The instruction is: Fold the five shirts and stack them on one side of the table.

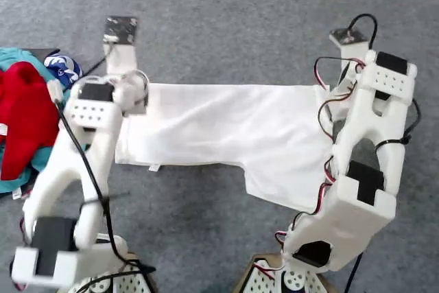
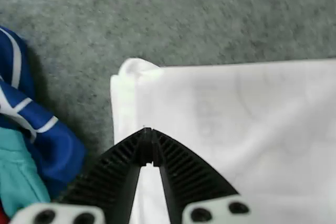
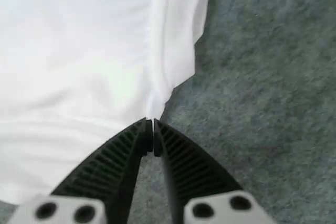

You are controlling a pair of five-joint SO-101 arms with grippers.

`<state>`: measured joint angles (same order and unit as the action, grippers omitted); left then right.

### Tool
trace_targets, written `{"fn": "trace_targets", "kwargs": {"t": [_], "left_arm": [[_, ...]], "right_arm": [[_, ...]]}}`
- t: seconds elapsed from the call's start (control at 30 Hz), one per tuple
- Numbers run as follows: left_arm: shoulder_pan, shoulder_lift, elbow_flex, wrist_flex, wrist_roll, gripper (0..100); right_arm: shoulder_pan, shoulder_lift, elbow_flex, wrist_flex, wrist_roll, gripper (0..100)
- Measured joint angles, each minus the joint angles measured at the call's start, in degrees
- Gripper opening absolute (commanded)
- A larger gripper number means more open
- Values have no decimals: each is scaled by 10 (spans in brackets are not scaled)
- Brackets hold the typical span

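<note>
**Closed above both ends**

The left arm stretches forward from its base at 7 o'clock with the wrist tipped down. The left gripper (image 2: pixel 148 139) sits over the 9 o'clock end of the white cloth shirt (image 1: pixel 226 132). Its black ridged jaws are pressed together, with nothing between them.

The right arm rises from 5 o'clock and bends over the 3 o'clock end. The right gripper (image 3: pixel 152 131) is likewise closed, with nothing in its jaws.

The shirt lies spread across the middle of the grey felt table cover (image 1: pixel 226 25). A heap of red, teal and blue shirts (image 1: pixel 24 118) lies at 9 o'clock, beside the left arm.
</note>
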<state>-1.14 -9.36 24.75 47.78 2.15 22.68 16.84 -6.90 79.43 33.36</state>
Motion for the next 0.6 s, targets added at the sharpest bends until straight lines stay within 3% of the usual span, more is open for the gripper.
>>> {"fn": "trace_targets", "kwargs": {"t": [0.23, 0.4, 0.6], "left_arm": [[-33, 219, -105, -119, 45, 28], [-33, 367, -197, -129, 46, 27], [-41, 378, -226, -114, 64, 27]], "right_arm": [[-11, 105, -74, -76, -1, 15], [-11, 188, -129, -78, -1, 15], [-11, 252, -175, -81, -1, 15]]}}
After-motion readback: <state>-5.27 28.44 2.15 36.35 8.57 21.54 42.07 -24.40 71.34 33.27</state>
